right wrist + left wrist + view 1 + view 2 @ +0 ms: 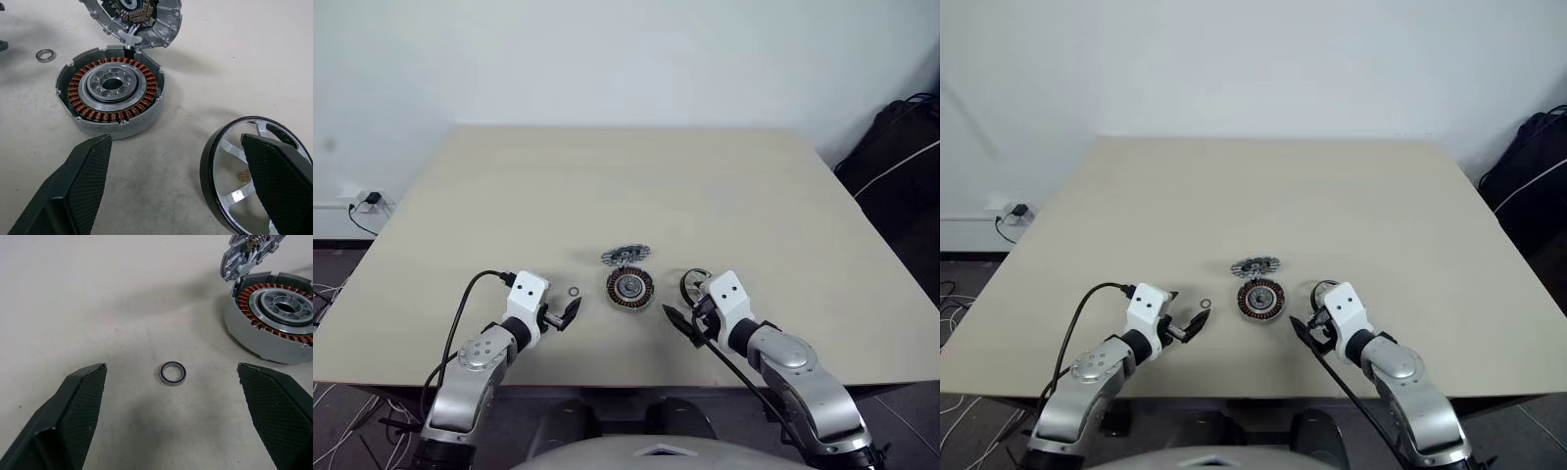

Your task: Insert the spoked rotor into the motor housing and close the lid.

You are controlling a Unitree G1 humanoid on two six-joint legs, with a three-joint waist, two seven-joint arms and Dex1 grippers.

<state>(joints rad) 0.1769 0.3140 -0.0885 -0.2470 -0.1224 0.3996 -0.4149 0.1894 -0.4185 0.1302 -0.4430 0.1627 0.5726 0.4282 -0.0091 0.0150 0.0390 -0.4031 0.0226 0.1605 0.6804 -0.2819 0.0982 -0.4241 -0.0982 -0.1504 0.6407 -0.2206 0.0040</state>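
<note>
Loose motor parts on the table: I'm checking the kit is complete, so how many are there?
4: the motor housing at the centre, the lid leaning just behind it, the spoked rotor by the right gripper, the small ring before the left gripper.

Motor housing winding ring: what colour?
Copper-orange coils ringing the motor housing around a silver-grey centre; clearest in the right wrist view.

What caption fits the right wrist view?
Open right end effector over spoked rotor, beside open motor housing with lid behind.
</note>
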